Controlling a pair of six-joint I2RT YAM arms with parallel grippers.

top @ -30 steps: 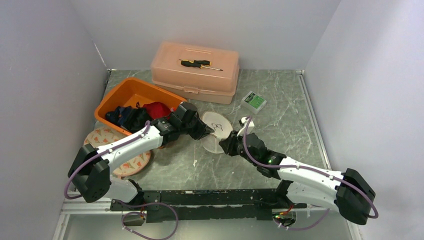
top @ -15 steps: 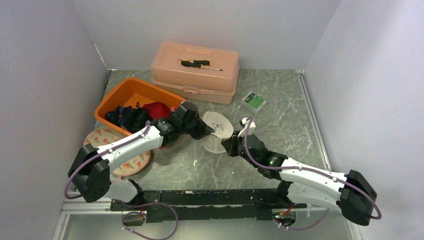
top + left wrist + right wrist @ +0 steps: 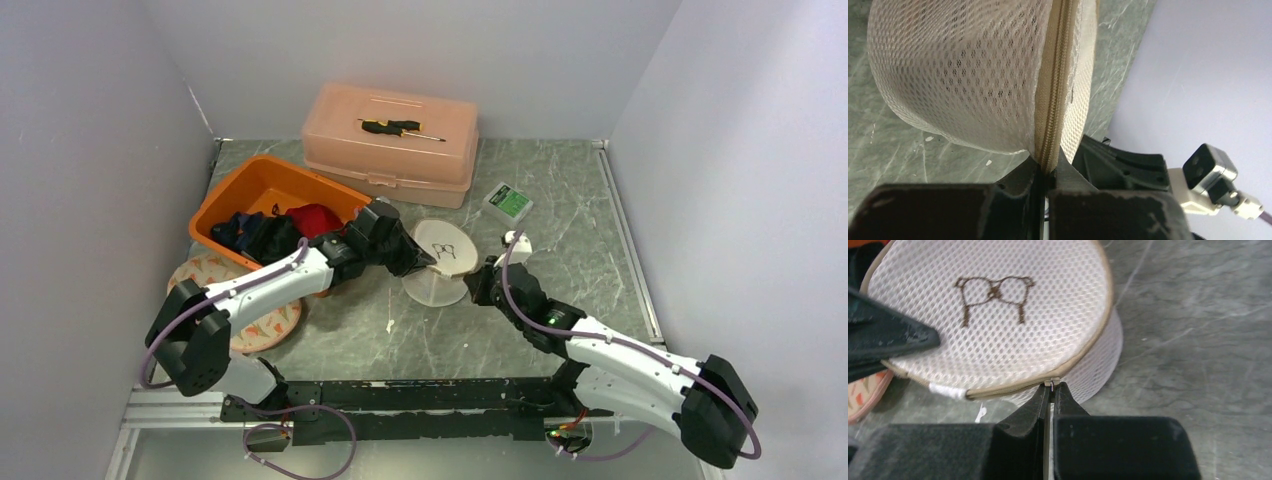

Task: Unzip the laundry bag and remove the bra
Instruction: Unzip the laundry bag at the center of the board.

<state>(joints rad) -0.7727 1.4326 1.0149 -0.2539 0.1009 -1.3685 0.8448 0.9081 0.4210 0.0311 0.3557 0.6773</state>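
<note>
The round mesh laundry bag point(image 3: 440, 262) lay at the centre of the top view on the marbled table point(image 3: 570, 230), just right of the orange bin point(image 3: 262, 188). The left gripper point(image 3: 1045, 175) was clenched on the bag's zipper tape point(image 3: 1050, 100) at the bag's left edge. The right gripper point(image 3: 1052, 388) was pinched tight on the small metal zipper pull point(image 3: 1050, 383) at the lower right of the rim.

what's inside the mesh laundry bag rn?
Can't tell. The mesh laundry bag shows only white netting and a stitched bra emblem on top. The zipper looks closed where visible, so any contents are covered.
</note>
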